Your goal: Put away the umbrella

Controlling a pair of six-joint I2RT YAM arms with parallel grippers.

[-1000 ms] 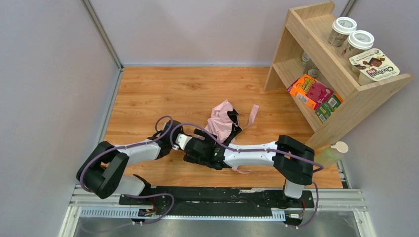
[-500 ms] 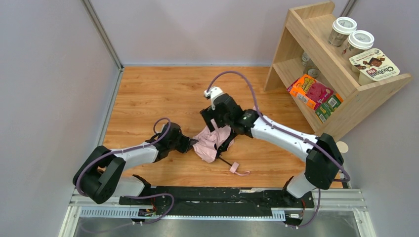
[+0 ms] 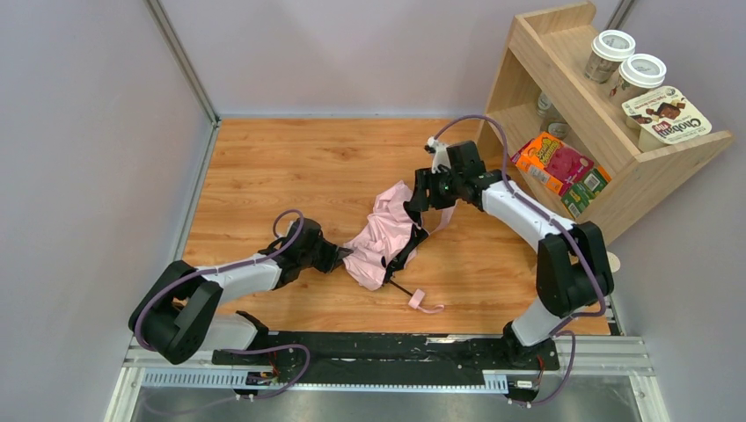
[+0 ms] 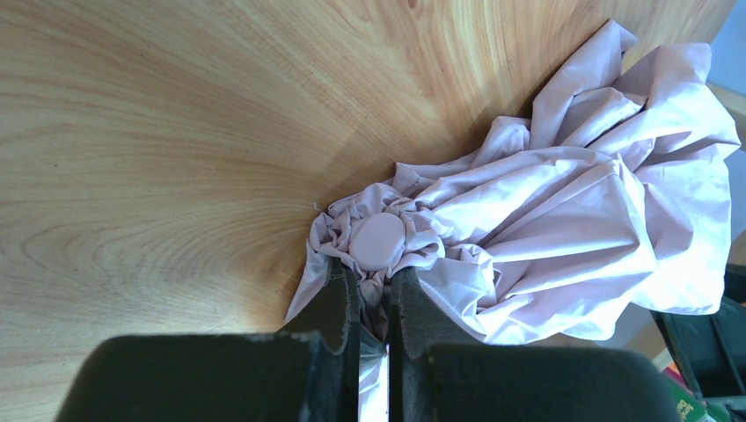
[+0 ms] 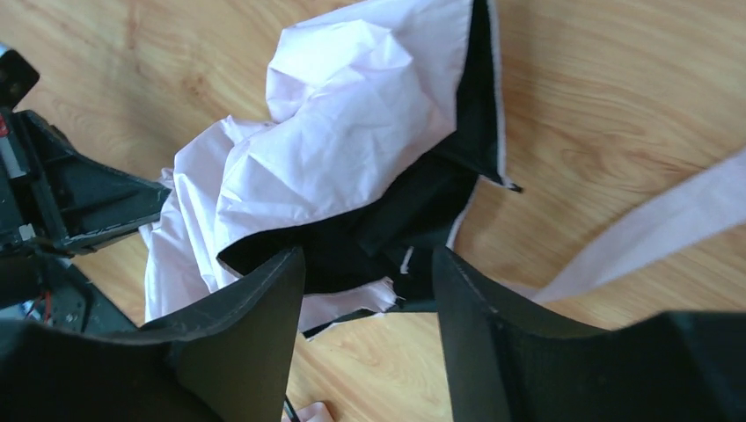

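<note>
Pale pink cloth lies bunched in the middle of the wooden worktop [image 3: 264, 167]. This is the umbrella [image 3: 384, 236], collapsed and crumpled, with its dark lining [image 5: 387, 224] showing along the side that faces the shelf [image 3: 563, 97].

The left tool [image 4: 374, 290] lies low at the near-left end of the bundle. Its fingers are pressed together on the gathered fabric just below a round pink cap [image 4: 378, 242], where the folds all meet.

The right tool [image 5: 365, 268] is at the opposite, far-right edge of the umbrella, its arm stretched across from the right base. Its fingers are spread, with a fold of the dark lining in the gap between them. Whether either finger touches that fold cannot be told.

A pink strap [image 5: 669, 215] runs flat along the wood from just beside this tool, away from the bundle. On the near side a thin dark rod [image 3: 400, 287] sticks out from under the cloth, and a small pink loop [image 3: 426, 304] lies at its end.

The wooden shelf stands at the far right corner, well apart from the umbrella. It holds two lidded cups [image 3: 611, 48] and a yoghurt pack [image 3: 666, 119] on top. An orange and pink box [image 3: 550, 163] sits on the lower level.
</note>
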